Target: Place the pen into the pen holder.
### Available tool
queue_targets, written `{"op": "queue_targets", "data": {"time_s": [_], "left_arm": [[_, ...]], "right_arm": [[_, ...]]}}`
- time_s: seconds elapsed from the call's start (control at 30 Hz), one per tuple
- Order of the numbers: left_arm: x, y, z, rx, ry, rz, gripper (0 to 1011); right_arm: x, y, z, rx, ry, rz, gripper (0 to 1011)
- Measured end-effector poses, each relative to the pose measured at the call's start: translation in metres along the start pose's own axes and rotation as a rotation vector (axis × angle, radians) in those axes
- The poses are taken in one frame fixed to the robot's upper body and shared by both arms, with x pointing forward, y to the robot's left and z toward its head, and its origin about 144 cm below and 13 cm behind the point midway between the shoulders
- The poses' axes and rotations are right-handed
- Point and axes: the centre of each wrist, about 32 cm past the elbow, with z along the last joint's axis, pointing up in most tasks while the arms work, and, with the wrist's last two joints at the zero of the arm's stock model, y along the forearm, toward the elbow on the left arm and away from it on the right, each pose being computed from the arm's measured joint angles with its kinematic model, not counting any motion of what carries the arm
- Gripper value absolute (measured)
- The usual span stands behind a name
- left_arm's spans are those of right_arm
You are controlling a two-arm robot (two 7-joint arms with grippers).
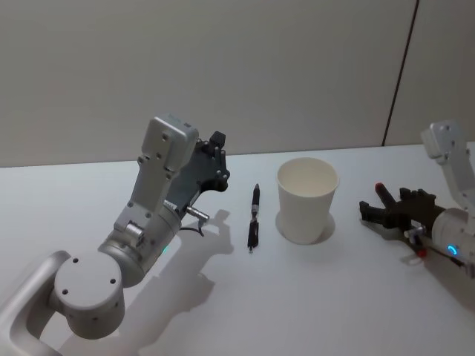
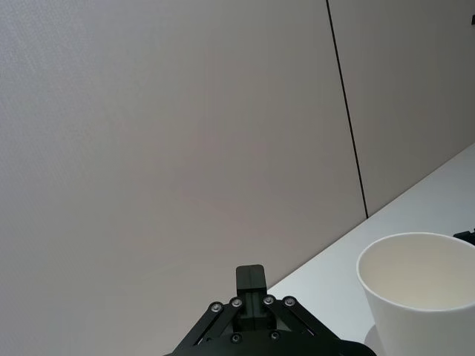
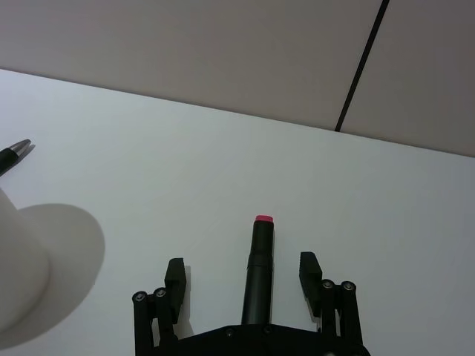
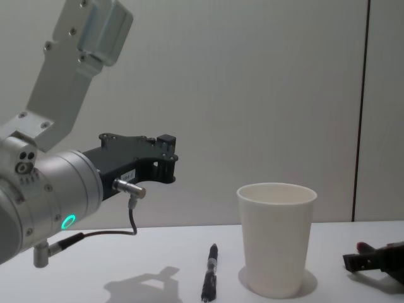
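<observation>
The pen [image 1: 254, 217], dark and slim, lies flat on the white table just left of the pen holder [image 1: 306, 200], an upright white paper cup. From the chest view the pen [image 4: 210, 271] lies beside the cup's [image 4: 276, 237] base. My left gripper [image 1: 217, 141] hovers shut above the table, left of the pen and apart from it; its closed tips [image 2: 250, 276] point past the cup [image 2: 423, 297]. My right gripper [image 1: 373, 199] rests low to the right of the cup, open and empty [image 3: 241, 268], with a red-tipped rod [image 3: 263, 245] between its fingers.
A pale wall with a dark vertical seam [image 1: 401, 74] stands behind the white table [image 1: 312, 297]. The left arm's large joints [image 1: 89, 289] take up the near left corner. A cable [image 4: 129, 221] hangs under the left wrist.
</observation>
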Motion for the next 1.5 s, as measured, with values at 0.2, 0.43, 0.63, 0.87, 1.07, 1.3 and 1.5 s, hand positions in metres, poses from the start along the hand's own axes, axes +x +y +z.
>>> {"op": "queue_targets", "data": {"time_s": [0.2, 0.43, 0.63, 0.87, 1.07, 1.3, 1.5], "left_arm": [[0.0, 0.0, 0.0, 0.0, 0.0, 0.0, 0], [0.0, 0.0, 0.0, 0.0, 0.0, 0.0, 0], [0.0, 0.0, 0.0, 0.0, 0.0, 0.0, 0], [0.0, 0.0, 0.0, 0.0, 0.0, 0.0, 0], [0.0, 0.0, 0.0, 0.0, 0.0, 0.0, 0], [0.0, 0.0, 0.0, 0.0, 0.0, 0.0, 0], [0.0, 0.0, 0.0, 0.0, 0.0, 0.0, 0]], "right_arm": [[-0.0014, 0.0013, -0.0008, 0.002, -0.003, 0.002, 849], [-0.0022, 0.002, -0.0014, 0.001, -0.005, 0.001, 768], [-0.0025, 0.0023, -0.0017, 0.001, -0.006, 0.001, 732], [-0.0028, 0.0028, -0.0023, 0.0, -0.007, 0.0, 684], [-0.003, 0.003, -0.0025, -0.001, -0.007, 0.0, 647], [-0.003, 0.0031, -0.0027, -0.002, -0.007, 0.0, 602], [-0.003, 0.0031, -0.0028, -0.002, -0.007, -0.001, 566]]}}
